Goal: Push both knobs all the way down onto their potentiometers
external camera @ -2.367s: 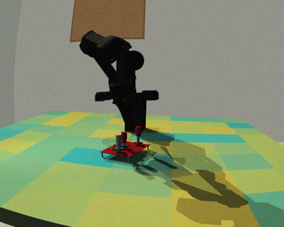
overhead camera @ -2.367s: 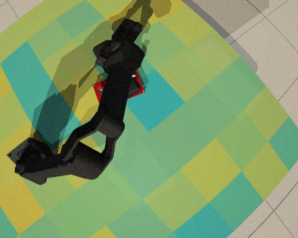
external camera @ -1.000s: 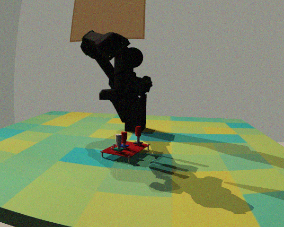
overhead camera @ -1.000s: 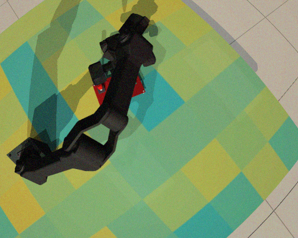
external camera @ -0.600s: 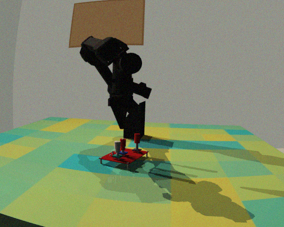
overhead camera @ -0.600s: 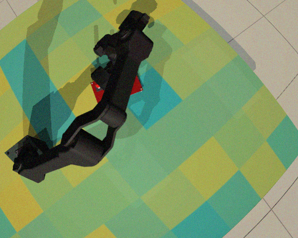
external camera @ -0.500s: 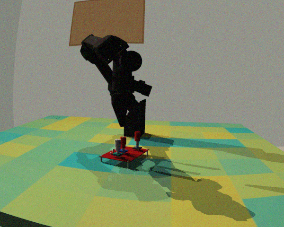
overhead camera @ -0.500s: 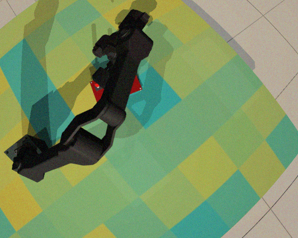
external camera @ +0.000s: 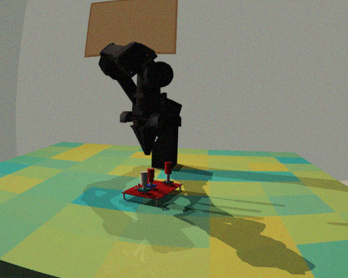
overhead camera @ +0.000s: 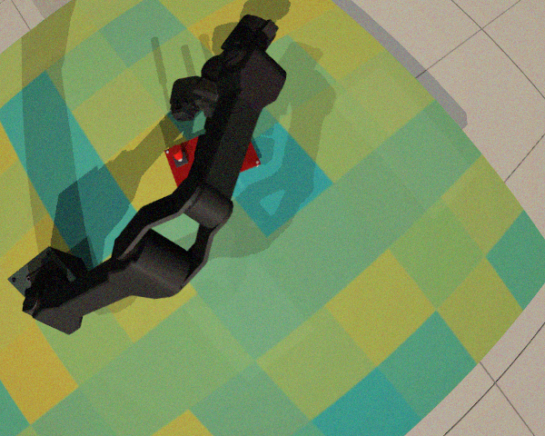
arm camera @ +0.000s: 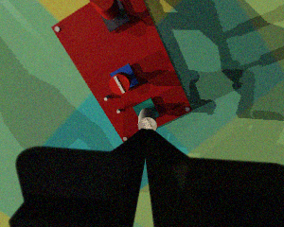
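Note:
The red circuit board stands on short legs. A red knob sits high on its shaft over a dark grey potentiometer, with bare shaft below it. A second red knob, with a white line, stands over a blue potentiometer. A light grey knob stands over a teal potentiometer, with some shaft showing. My gripper is shut and empty, above the board. In the wrist view its tips overlap the grey knob's edge.
Two small pins stand on the board beside the blue and teal potentiometers. The arm covers the board's middle in the top view. The patchwork table carries the arm's shadows around the board.

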Robot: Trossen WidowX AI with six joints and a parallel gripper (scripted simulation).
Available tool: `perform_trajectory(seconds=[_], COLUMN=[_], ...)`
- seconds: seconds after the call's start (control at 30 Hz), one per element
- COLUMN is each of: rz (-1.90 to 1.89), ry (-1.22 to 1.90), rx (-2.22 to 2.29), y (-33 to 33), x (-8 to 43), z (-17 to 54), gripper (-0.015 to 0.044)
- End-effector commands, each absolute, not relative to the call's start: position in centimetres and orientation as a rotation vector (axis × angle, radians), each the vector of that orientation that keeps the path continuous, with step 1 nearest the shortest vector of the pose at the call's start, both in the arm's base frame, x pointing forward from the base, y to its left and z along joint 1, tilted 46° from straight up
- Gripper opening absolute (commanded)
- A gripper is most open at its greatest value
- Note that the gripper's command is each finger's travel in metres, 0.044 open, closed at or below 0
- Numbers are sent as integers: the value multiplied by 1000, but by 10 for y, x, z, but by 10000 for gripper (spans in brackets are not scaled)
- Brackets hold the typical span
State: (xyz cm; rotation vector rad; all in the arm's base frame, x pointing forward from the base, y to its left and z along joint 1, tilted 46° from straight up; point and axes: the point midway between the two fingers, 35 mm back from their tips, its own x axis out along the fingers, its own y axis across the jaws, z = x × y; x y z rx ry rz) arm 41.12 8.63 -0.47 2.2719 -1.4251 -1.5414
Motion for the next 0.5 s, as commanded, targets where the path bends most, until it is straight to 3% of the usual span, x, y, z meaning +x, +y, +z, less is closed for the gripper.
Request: perform_trajectory(seconds=[0.0, 0.47], rz=[-1571, -1663], ry=[-1297, -813], rx=[2208, 1892], y=[87, 88], x=[415, 420], z=[-2, 2], gripper=[0, 0])
